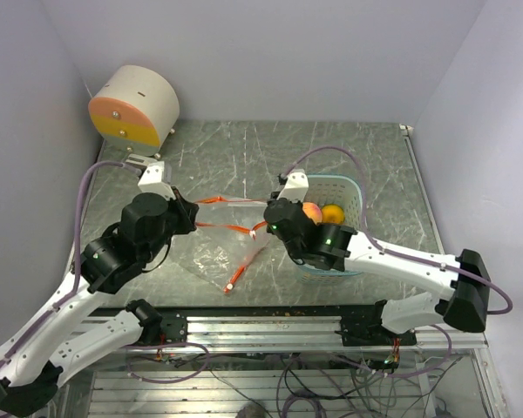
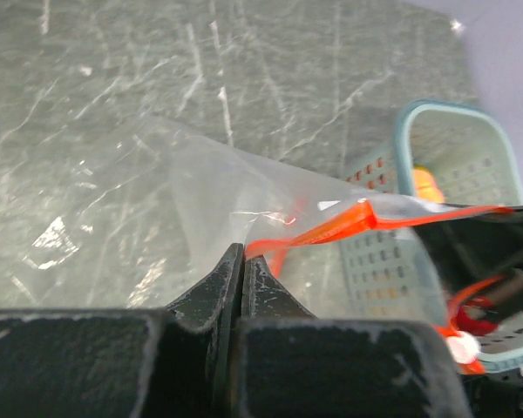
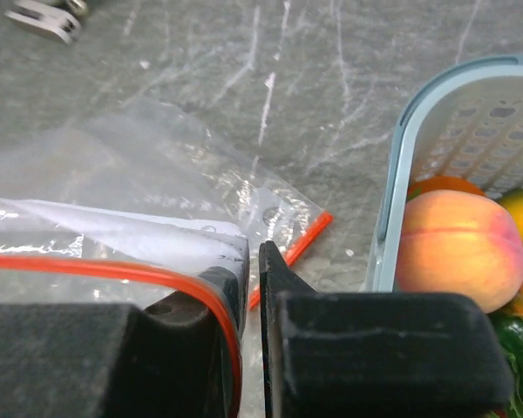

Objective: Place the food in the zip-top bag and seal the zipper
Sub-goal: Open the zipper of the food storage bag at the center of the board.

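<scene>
The clear zip-top bag [image 1: 216,255] with its orange zipper [image 1: 235,229] lies between my two grippers, its mouth lifted off the table. My left gripper [image 1: 193,214] is shut on the bag's rim, seen in the left wrist view [image 2: 242,254] with the zipper strip [image 2: 349,222] stretching right. My right gripper [image 1: 268,219] is closing on the opposite rim [image 3: 253,257], the orange zipper [image 3: 113,266] curving over one finger. The food sits in the teal basket [image 1: 353,196]: a peach [image 1: 312,212] [image 3: 453,248] and an orange fruit [image 1: 333,213], with green and yellow pieces partly hidden.
A white drum with an orange and yellow face [image 1: 132,107] stands at the back left. The basket [image 3: 390,205] is right beside my right gripper. White walls close the back and sides. The metal rail runs along the near table edge.
</scene>
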`<action>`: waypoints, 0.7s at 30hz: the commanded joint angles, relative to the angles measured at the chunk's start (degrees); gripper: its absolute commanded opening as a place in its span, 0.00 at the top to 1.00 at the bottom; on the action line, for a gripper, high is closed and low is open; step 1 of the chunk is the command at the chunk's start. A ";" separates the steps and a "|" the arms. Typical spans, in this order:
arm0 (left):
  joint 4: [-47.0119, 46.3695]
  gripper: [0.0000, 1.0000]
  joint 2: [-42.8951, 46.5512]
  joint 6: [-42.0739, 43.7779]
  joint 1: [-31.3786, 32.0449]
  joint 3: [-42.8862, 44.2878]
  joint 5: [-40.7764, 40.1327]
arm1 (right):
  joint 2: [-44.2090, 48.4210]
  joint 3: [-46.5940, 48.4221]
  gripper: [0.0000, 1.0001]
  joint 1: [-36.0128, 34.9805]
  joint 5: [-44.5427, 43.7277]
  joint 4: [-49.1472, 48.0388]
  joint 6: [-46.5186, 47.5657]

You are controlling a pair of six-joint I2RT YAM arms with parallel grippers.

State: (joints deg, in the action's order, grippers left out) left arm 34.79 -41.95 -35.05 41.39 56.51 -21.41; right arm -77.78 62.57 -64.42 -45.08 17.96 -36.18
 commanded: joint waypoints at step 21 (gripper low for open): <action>-11.16 0.28 -0.83 -3.67 -0.25 -4.12 15.24 | 2.42 -4.34 1.00 0.11 9.36 -16.66 7.27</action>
State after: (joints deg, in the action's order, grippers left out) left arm 22.52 -44.95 -37.32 41.34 51.05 -8.36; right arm -75.75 58.35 -64.47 -34.06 3.22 -28.51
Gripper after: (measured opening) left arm 0.761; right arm 0.006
